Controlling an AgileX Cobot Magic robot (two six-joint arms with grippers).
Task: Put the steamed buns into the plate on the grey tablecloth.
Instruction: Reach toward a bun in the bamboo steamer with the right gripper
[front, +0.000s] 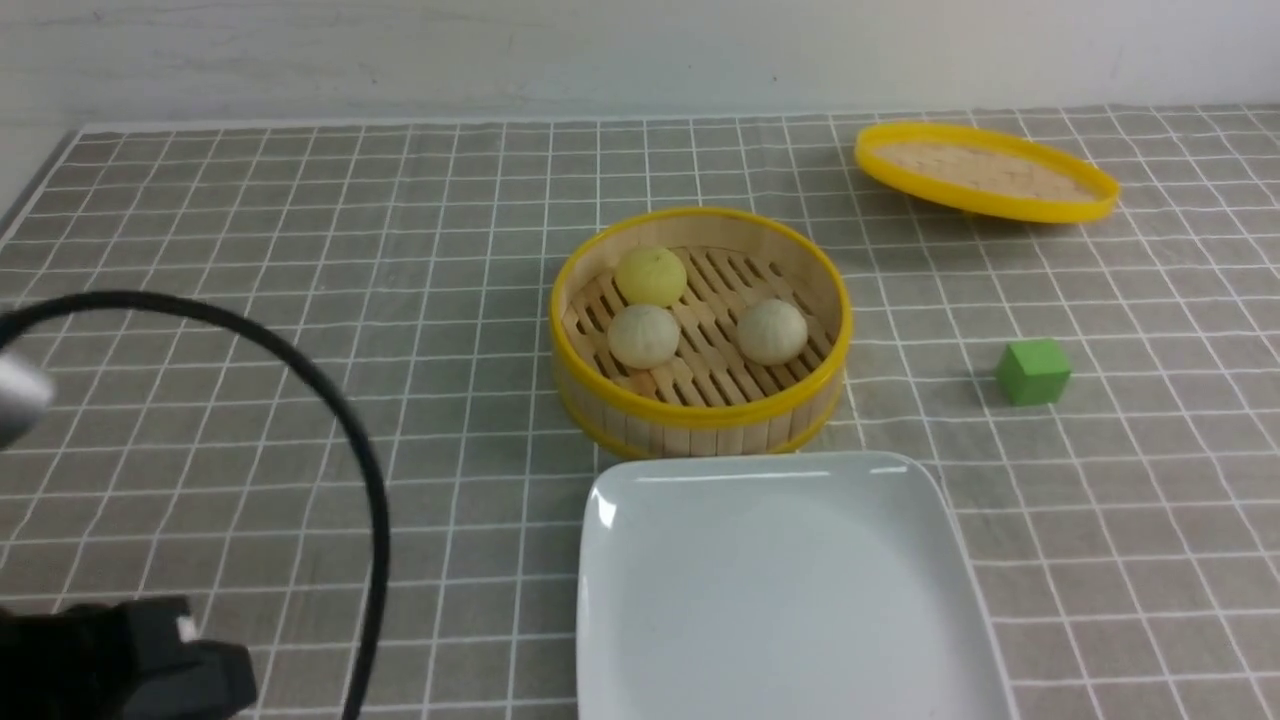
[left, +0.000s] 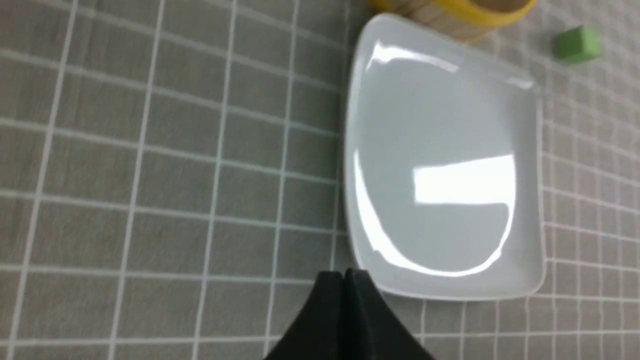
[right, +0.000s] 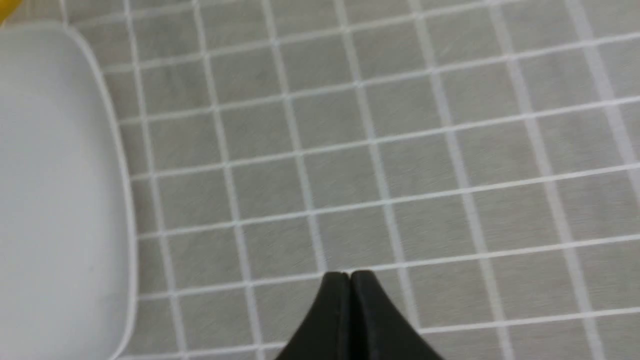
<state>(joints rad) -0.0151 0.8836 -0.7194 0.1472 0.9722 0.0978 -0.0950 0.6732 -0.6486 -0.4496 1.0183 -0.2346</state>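
Steamed buns (front: 771, 331), three, in steamer (front: 700, 410) just beyond plate (front: 780, 590): likely light, soft, easily dented; grip gently across the sides. Left gripper (left: 344, 274), right gripper (right: 349, 274): jaws together, holding nothing.

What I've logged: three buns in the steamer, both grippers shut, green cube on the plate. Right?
No: the green cube lies on the grey tablecloth, off the empty plate, as the front view shows. The buns in the steamer, left gripper and right gripper shut: correct.
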